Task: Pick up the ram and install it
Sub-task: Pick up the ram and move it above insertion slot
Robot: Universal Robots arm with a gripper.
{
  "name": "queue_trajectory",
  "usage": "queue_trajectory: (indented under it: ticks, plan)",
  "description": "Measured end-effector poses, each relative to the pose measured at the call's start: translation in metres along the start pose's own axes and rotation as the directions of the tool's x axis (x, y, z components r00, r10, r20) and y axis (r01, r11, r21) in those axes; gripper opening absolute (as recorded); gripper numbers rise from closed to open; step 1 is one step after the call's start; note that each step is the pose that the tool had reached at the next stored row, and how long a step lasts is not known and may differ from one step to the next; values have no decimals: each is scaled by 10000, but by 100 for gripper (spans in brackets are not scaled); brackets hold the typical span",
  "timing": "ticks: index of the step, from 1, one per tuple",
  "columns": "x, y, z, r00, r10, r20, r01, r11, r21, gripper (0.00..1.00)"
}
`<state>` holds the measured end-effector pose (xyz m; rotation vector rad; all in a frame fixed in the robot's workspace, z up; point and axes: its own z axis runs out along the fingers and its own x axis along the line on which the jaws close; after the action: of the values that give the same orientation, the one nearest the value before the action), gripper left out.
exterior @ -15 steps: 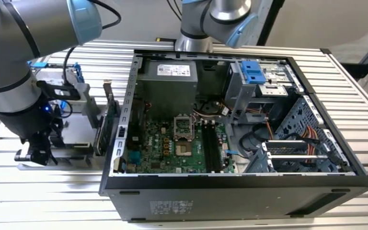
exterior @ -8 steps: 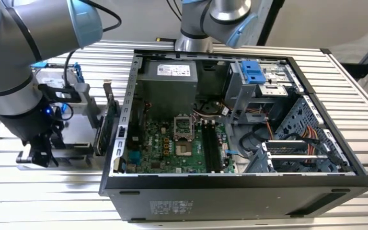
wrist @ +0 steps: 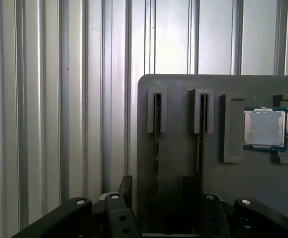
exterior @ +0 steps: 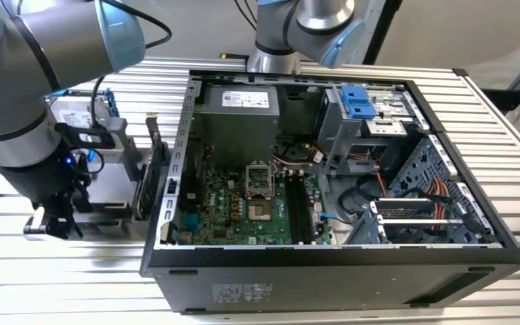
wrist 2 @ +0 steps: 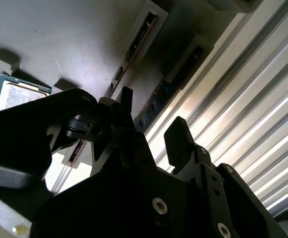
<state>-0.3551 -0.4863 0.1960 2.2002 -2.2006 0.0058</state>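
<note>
Tool: my tool [exterior: 52, 220] [wrist: 158, 181] [wrist 2: 151, 109] hangs low over the tray, jaws spread wide, gripping nothing.
Fingers: in both wrist views one of my fingers [wrist: 126, 184] [wrist 2: 178, 136] stands on each side of the ram's slot. I cannot tell whether either touches the stick.
Ram: the ram [wrist: 156, 144] [wrist 2: 153, 105] stands on edge in the outermost slot, the one next to the tray's side edge. It lies in the gap between my fingers and has not been lifted.
Next slot: the neighbouring slot [wrist: 201, 114] runs parallel, just beside the ram's slot on the processor's side, with a thin dark edge showing in it.
Processor: the processor [wrist: 265, 128] [wrist 2: 15, 94] lies flat in a recess farther along the tray, apart from my fingers.
Tray: the tray [wrist: 183, 84] [wrist 2: 59, 39] is grey and lies flat near the tabletop's edge at the exterior view's left, just beside the case.
Case: the case [exterior: 332, 277] lies open on its side in the middle of the tabletop, with the motherboard [exterior: 233, 210] facing up inside.
Tabletop: the tabletop [exterior: 61, 284] [wrist: 59, 99] is ribbed metal.
</note>
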Motion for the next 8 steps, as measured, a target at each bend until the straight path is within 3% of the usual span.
queue_trajectory:
  ticks: [8]
  plan:
    - [20, 0, 13, 10000, 1, 0, -1, 10000, -4, 100]
